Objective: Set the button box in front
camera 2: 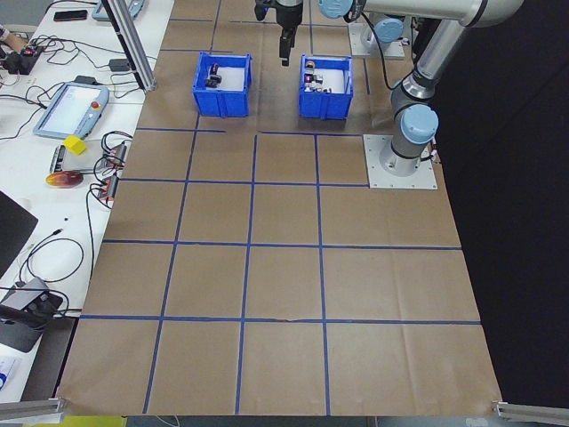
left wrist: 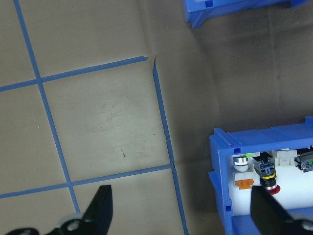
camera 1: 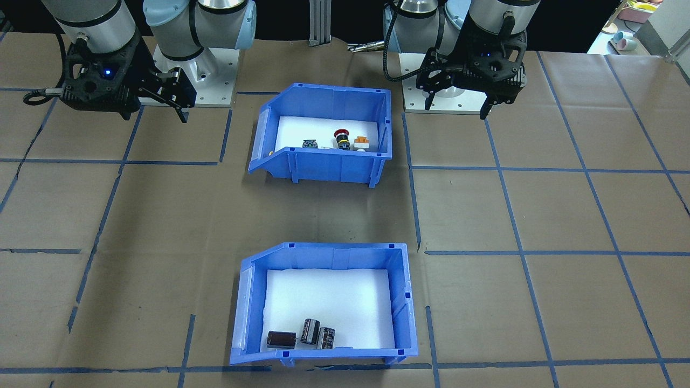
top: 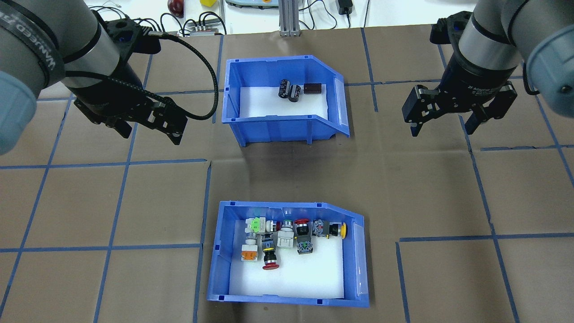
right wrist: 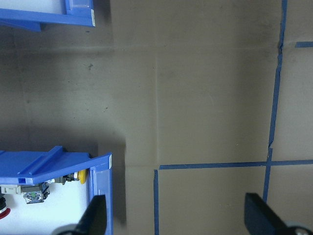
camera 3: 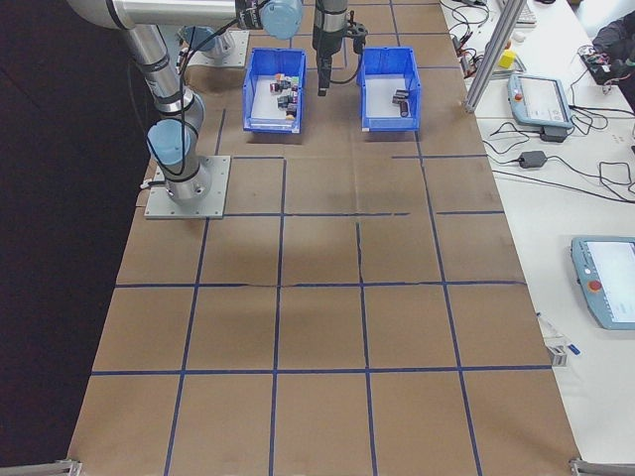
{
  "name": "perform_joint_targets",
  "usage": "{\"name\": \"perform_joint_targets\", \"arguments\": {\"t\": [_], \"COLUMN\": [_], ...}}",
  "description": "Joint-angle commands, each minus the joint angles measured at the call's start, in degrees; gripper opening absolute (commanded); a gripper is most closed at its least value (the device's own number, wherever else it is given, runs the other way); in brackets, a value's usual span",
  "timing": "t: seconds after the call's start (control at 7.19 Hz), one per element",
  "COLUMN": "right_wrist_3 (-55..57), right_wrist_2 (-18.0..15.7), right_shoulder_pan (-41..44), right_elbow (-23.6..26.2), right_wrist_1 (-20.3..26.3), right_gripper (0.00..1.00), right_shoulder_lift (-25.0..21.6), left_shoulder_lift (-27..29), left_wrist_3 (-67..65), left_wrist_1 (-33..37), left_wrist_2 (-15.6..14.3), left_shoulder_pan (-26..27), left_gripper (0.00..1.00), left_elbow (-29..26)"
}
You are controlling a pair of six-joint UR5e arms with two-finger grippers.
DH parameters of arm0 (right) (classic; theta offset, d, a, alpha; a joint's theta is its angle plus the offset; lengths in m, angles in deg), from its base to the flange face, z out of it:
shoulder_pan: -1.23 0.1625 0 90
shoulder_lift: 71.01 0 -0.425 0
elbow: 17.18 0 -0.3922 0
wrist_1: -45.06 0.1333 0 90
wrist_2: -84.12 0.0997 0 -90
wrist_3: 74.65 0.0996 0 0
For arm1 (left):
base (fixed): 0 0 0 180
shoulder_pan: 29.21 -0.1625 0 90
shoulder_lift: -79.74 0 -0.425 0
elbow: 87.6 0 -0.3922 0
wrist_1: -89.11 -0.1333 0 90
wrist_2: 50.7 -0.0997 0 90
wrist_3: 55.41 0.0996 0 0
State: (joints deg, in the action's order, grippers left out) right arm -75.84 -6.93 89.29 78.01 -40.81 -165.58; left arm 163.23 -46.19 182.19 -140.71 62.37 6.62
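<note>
- Sitting on the brown paper table (top: 134, 202), the button box (top: 215, 269) is the bin nearer the robot, in the middle between the two arms.
- Its white foam (top: 291, 273) carries a cluster of switches (top: 287, 235) along the far edge, among them a red mushroom cap (top: 270, 266), an orange one and a yellow one.
- The capacitor bin (top: 269, 125) lies farther out, in line with the button box and well apart from it, with three dark capacitors (top: 296, 91) inside.
- The left gripper (top: 145, 130) hangs over bare table beside the button box, fingers spread and empty.
- The right gripper (top: 441, 128) hangs on the other side, jaws likewise apart, holding nothing.
</note>
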Motion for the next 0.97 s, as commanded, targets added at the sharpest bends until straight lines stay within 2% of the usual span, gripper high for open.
{"name": "perform_joint_targets", "arguments": {"t": [0.0, 0.56, 0.7, 0.83], "right_wrist_3": [-0.2, -0.1, -0.2, -0.2], "right_wrist_2": [-0.1, 0.2, 0.0, -0.8], "right_shoulder_pan": [-0.1, -0.1, -0.1, -0.1], "right_elbow": [0.0, 0.0, -0.1, -0.7], "right_wrist_1": [0.0, -0.5, -1.5, -1.7], "right_gripper": [1.0, 1.0, 1.0, 1.0], "right_shoulder_lift": [0.0, 0.3, 0.4, 0.4], "left_shoulder_lift": [0.0, -0.4, -1.1, -1.2], "left_wrist_3": [0.0, -1.1, -3.7, -11.6], "left_wrist_1": [0.0, 1.8, 1.8, 2.4], "left_wrist_2": [0.0, -0.5, -0.5, -0.5], "left_shoulder_pan": [0.0, 0.1, 0.0, 0.0], "left_gripper": [0.99, 0.99, 0.99, 0.99], "left_elbow": [0.0, -0.2, 0.2, 0.3]}}
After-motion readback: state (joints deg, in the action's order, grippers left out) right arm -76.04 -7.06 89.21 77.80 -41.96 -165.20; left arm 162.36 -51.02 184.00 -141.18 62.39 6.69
